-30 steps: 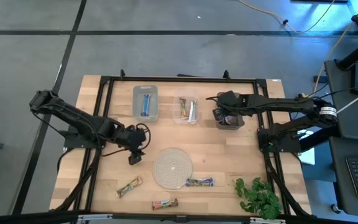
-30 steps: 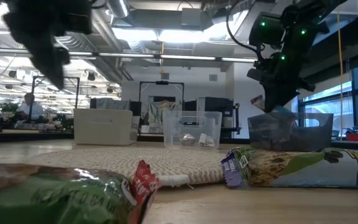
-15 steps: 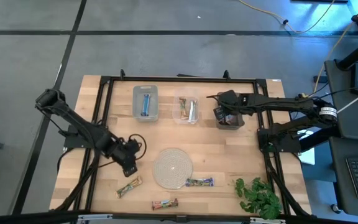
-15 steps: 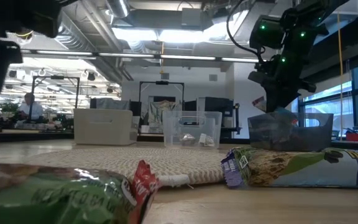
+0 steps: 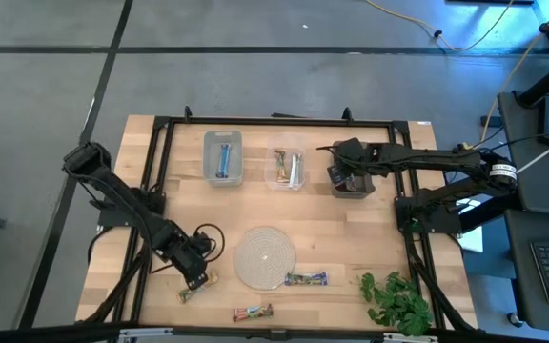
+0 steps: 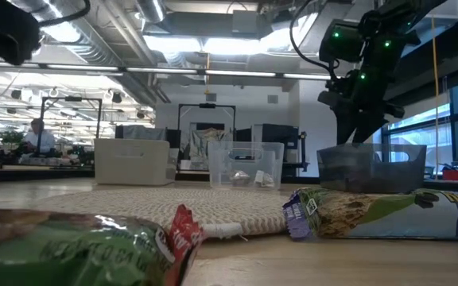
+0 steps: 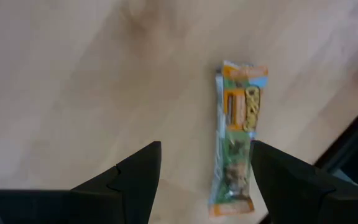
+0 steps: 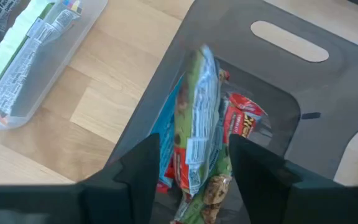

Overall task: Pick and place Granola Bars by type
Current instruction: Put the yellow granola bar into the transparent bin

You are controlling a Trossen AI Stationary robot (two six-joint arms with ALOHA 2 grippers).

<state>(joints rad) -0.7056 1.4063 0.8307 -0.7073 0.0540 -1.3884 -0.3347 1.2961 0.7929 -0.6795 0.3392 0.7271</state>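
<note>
My left gripper (image 5: 194,276) is low at the table's front left, fingers (image 7: 129,180) spread open and empty, right over the tan-green bar (image 7: 235,146) lying flat on the wood; the bar sits mostly between the fingers, nearer one, not gripped. In the high view that same bar (image 5: 198,286) is just beside the gripper. My right gripper (image 5: 343,177) is over the dark bin (image 5: 351,188) at the back right, jaws parted. A multicolour bar (image 8: 197,134) stands on edge between the fingers inside the bin; can't tell if they still touch it. More red wrappers lie under it. Blue bar (image 5: 223,157) in the left clear bin (image 5: 208,162), pale bars (image 5: 290,168) in the middle bin (image 5: 271,171). Two more bars loose at front: one (image 5: 305,279) beside the mat (image 5: 264,255), one (image 5: 253,312) at the edge.
</note>
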